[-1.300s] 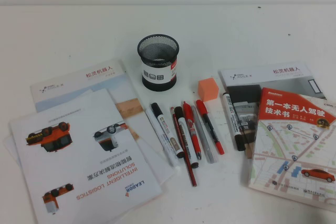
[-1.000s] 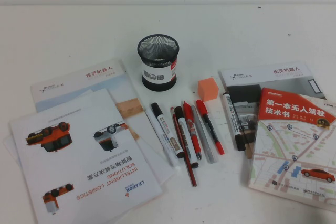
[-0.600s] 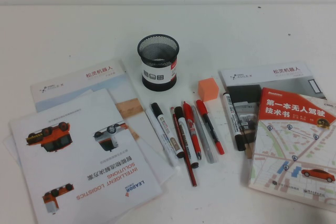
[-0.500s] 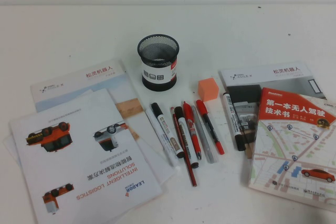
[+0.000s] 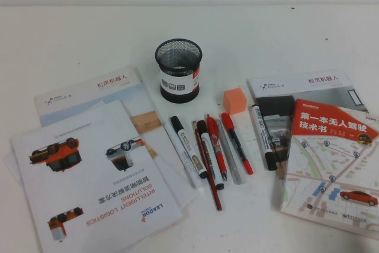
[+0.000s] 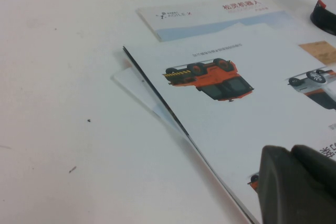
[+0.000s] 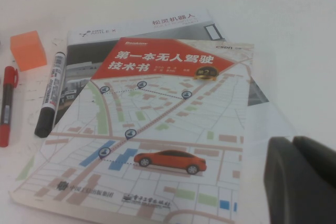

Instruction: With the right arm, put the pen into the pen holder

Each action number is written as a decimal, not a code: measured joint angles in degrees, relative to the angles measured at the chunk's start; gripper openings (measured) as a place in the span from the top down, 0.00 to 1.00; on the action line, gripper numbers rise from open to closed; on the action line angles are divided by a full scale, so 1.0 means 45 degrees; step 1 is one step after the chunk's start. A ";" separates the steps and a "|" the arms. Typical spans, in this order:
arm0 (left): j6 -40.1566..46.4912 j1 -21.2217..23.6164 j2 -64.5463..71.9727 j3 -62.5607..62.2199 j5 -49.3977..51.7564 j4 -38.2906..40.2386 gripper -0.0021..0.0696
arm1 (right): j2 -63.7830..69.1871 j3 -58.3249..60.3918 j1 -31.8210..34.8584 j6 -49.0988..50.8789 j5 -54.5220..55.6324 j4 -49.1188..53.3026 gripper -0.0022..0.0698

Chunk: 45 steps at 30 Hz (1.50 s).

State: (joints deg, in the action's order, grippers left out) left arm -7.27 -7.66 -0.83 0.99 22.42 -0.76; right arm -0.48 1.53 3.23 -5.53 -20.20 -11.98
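Since neither arm shows from above, the reach has not begun, and the advice runs from the big things down. The white table [image 5: 71, 34] is crowded. A map book [image 5: 331, 170] lies on the right with a grey brochure [image 5: 308, 84] under its far edge, and car brochures [image 5: 89, 182] are spread on the left. The pen holder [image 5: 178, 70] stands upright at the middle, well apart from the book.

The pen [image 5: 263, 137] lies flat on the grey brochure, just beside the book's left edge, with red pens [image 5: 235, 142] and an orange block [image 5: 235, 100] near its other side.

The right gripper [image 7: 304, 182] sits on the near side of the book and holds nothing. How far it is open I cannot tell. The left gripper [image 6: 296, 184] is parked over the car brochures, its opening equally unclear.

The right gripper should probably come down across the barrel's middle. The book edge leaves little room, so a snagged cover is the risk. Then lift, tip the pen upright, and release above the holder's rim.
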 joint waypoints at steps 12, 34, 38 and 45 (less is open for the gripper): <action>0.0000 0.0000 0.0000 0.0000 0.0000 0.0000 0.97 | 0.0000 0.0000 0.0000 0.0000 0.0406 -0.3628 1.00; 0.0000 0.0000 0.0000 0.0000 0.0000 0.0000 0.97 | 0.0024 -0.0199 0.0000 -0.1413 0.1550 -1.2158 1.00; 0.0000 0.0000 0.0000 0.0000 0.0000 0.0000 0.97 | 0.1535 -0.2006 0.0000 -0.2426 0.0020 -0.9823 1.00; 0.0000 0.0000 0.0000 0.0000 0.0000 0.0000 0.97 | 0.6376 -0.5687 0.0000 -0.2689 -0.2226 -0.7051 1.00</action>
State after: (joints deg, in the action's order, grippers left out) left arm -7.27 -7.66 -0.83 0.99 22.42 -0.76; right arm 28.21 -24.07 3.23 -17.63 -30.21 -43.71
